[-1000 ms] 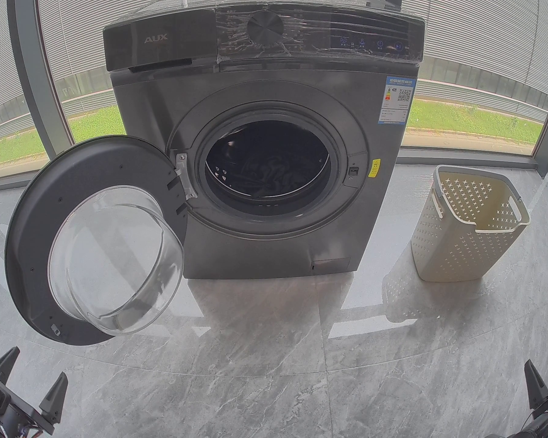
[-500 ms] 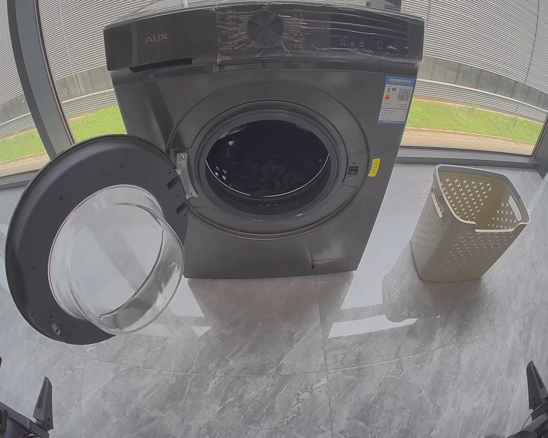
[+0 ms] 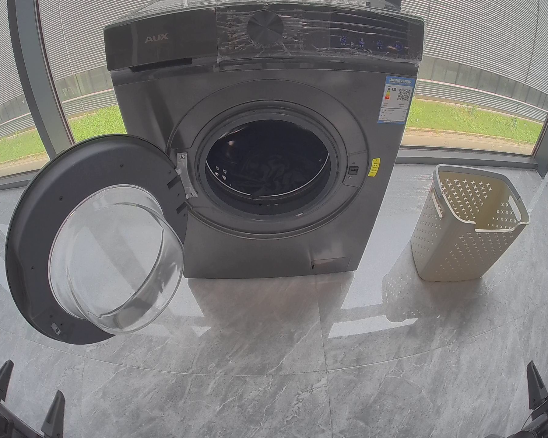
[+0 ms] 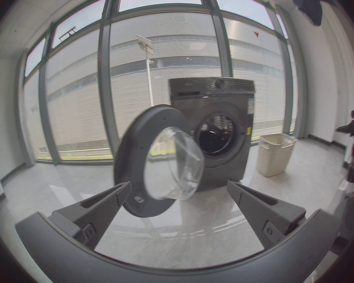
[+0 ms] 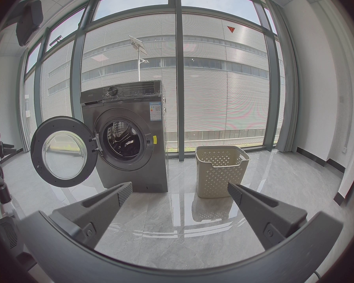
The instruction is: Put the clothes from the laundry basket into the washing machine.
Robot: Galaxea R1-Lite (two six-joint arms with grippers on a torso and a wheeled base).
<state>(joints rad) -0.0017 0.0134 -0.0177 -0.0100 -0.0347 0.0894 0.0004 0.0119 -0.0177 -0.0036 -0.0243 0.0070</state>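
Both left gripper (image 4: 177,184) and right gripper (image 5: 179,185) gape, empty. The laundry basket (image 3: 450,250) looks bare; dark clothes (image 3: 268,177) in the washing machine (image 3: 347,226) seem soft, light: pinch a bunched fold.

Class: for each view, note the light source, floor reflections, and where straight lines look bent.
Head view: daylight enters through the windows behind the washing machine, so its front is shaded; the glossy floor reflects bright strips. Left wrist view: the window frames bow outward, and glints show on the open door. Right wrist view: frames curve likewise; the laundry basket mirrors on the floor before it.
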